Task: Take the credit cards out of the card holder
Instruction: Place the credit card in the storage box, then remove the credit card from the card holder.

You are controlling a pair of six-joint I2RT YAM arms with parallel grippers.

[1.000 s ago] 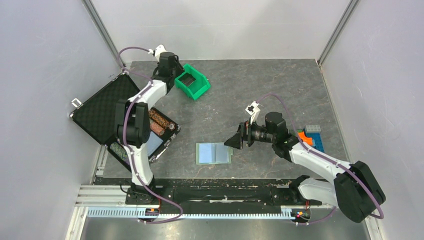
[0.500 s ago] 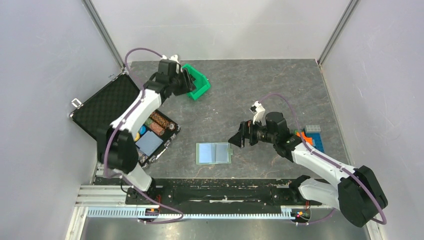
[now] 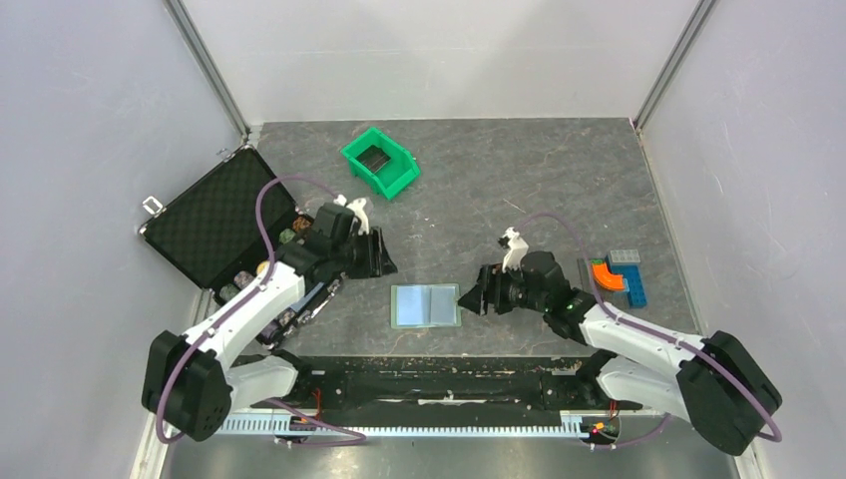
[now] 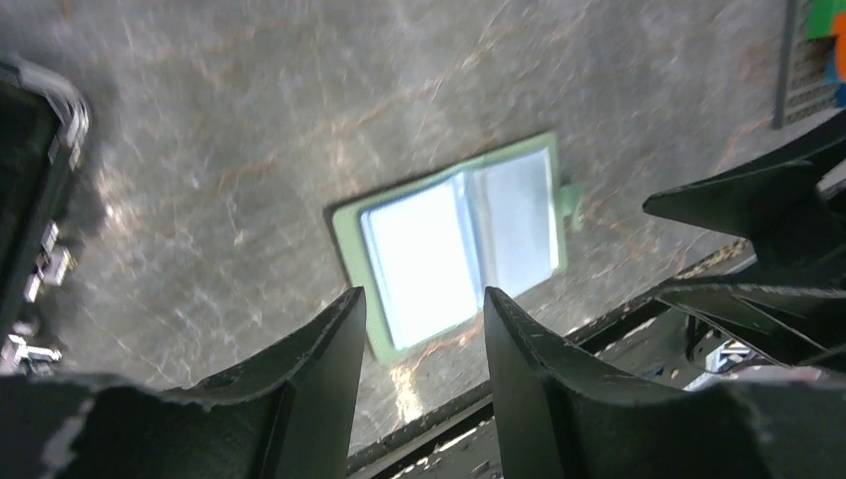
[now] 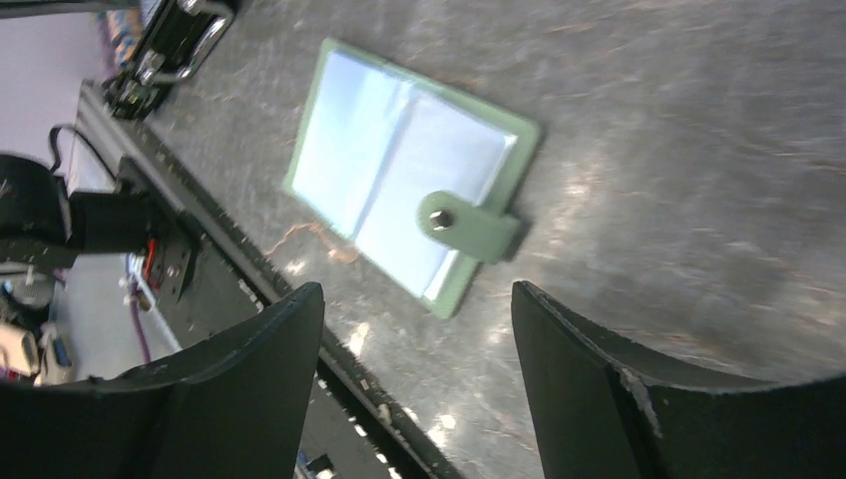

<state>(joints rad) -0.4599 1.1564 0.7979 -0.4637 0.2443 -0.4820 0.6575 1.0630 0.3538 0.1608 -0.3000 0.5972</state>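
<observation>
The card holder lies spread open and flat near the table's front edge, pale green with light blue inner panels. It also shows in the left wrist view and in the right wrist view, with its closing tab on the right side. No dark credit card shows in the holder. A dark flat thing lies inside the green bin; I cannot tell whether it is cards. My left gripper is open and empty, just left of and behind the holder. My right gripper is open and empty, just right of the tab.
The green bin stands at the back centre-left. A big black foam-lined case lies open at the left, with poker chips in its near half. Coloured blocks sit at the right. The black rail runs along the front edge.
My left arm has swung from the green bin at the back down to the holder's left side. My right gripper has moved slightly nearer and toward the holder's tab.
</observation>
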